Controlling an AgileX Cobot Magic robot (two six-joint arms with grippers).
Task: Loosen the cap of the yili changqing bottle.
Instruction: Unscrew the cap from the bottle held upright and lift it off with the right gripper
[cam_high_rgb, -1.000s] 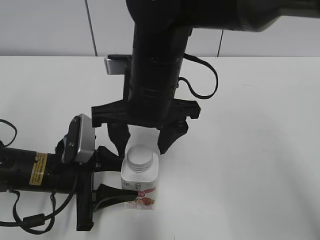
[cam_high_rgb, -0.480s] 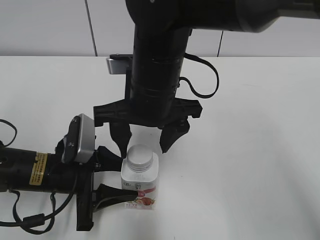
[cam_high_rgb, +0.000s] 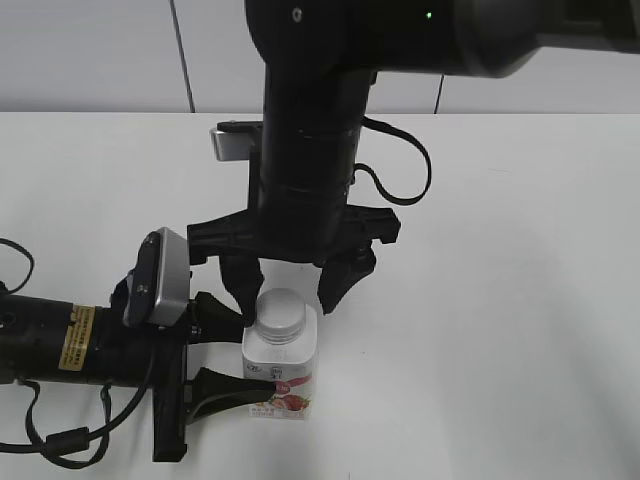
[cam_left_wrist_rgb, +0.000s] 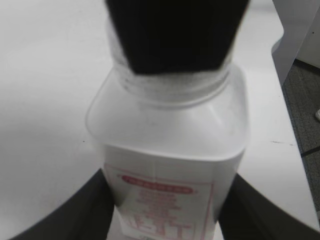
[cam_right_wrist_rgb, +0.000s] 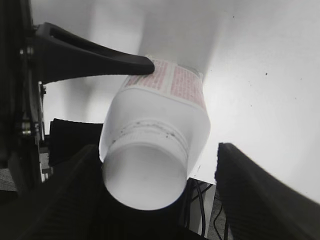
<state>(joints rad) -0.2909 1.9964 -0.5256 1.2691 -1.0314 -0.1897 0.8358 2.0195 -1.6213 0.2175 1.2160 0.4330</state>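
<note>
The yili changqing bottle (cam_high_rgb: 281, 368) stands upright on the white table, small and white with a red fruit label. My left gripper (cam_high_rgb: 250, 352) is shut on its body from the left side. In the left wrist view the bottle (cam_left_wrist_rgb: 170, 150) sits between the two black fingers of the left gripper (cam_left_wrist_rgb: 170, 222). The white cap (cam_high_rgb: 279, 311) is on the neck. My right gripper (cam_high_rgb: 288, 292) hangs above it, open, one finger on each side of the cap. In the right wrist view the cap (cam_right_wrist_rgb: 145, 180) lies between the fingers of the right gripper (cam_right_wrist_rgb: 160, 200); the left finger is next to it, the right one apart.
The white table (cam_high_rgb: 500, 250) spreads to the right and behind. The right arm's thick black body (cam_high_rgb: 310, 150) stands over the bottle. A right finger (cam_left_wrist_rgb: 175, 35) covers most of the cap in the left wrist view. Cables (cam_high_rgb: 400, 170) hang by the right arm.
My right gripper has barely moved down, and its fingers still flank the cap. The left gripper and the bottle have not moved.
</note>
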